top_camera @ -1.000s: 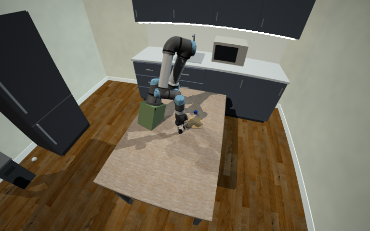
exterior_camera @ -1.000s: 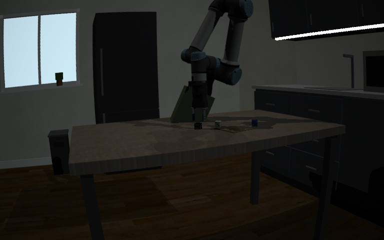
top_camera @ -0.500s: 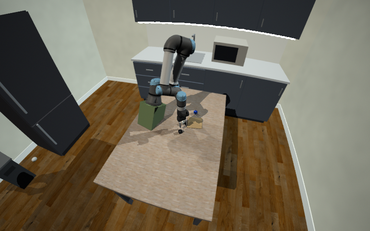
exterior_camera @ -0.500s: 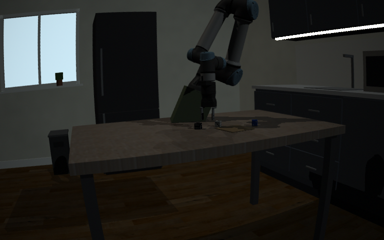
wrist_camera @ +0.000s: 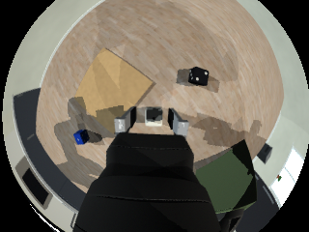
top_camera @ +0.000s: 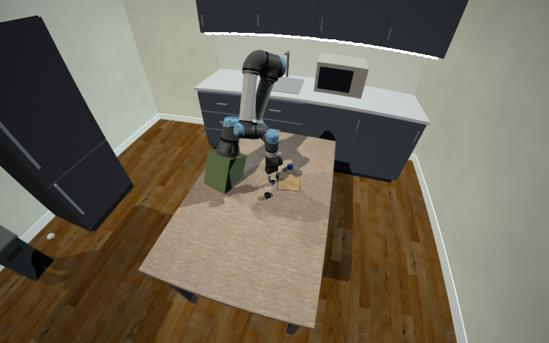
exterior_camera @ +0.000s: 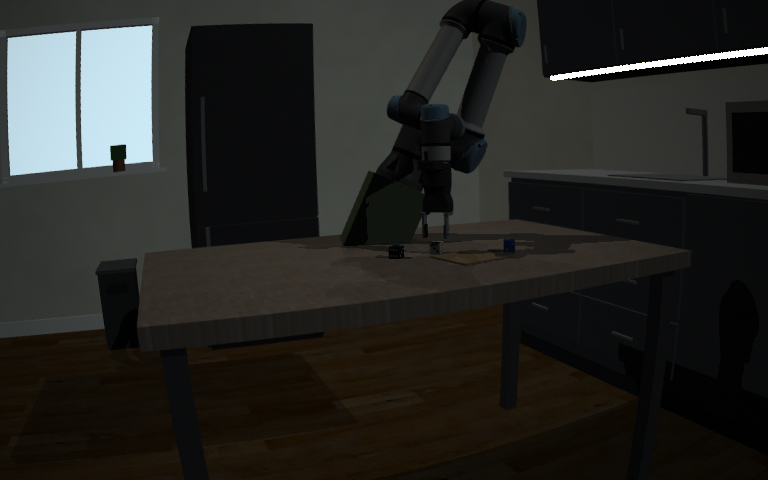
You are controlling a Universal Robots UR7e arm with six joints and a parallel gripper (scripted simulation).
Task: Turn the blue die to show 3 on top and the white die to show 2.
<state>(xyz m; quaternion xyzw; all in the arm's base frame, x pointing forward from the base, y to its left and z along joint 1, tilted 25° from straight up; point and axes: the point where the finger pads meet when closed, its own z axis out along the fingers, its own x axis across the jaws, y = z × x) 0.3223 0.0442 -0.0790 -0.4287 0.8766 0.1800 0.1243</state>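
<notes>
Gripper [top_camera: 273,178] [exterior_camera: 436,235] [wrist_camera: 152,113]: wide open, holding nothing, pointing straight down, hovering right above the white die, fingertips clear of the tabletop in the exterior view.
White die [top_camera: 272,181] [exterior_camera: 436,247] [wrist_camera: 154,118]: sitting on the table [top_camera: 251,242] [exterior_camera: 271,283] [wrist_camera: 159,29], off the mat but just beside it, lined up between the open fingers in the wrist view. Pretty shaded on top, so can't tell the number.
Blue die [top_camera: 290,166] [exterior_camera: 509,245] [wrist_camera: 81,137]: also on the table, off the mat, near the edge facing the kitchen counter [top_camera: 388,106] [exterior_camera: 634,178]. Too small to read the top, sorry.
Black die [top_camera: 267,194] [exterior_camera: 396,251] [wrist_camera: 198,76]: on the table too, off past a mat corner, apart from both other dice. Showing some white pips, but can't make out a solid count.
Mat [top_camera: 288,183] [exterior_camera: 468,258] [wrist_camera: 113,84]: tan, square-ish, looking flat on the table, partly in shadow.
Green block [top_camera: 216,171] [exterior_camera: 390,215] [wrist_camera: 227,184]: standing under the arm's base, well apart from the blue die.
</notes>
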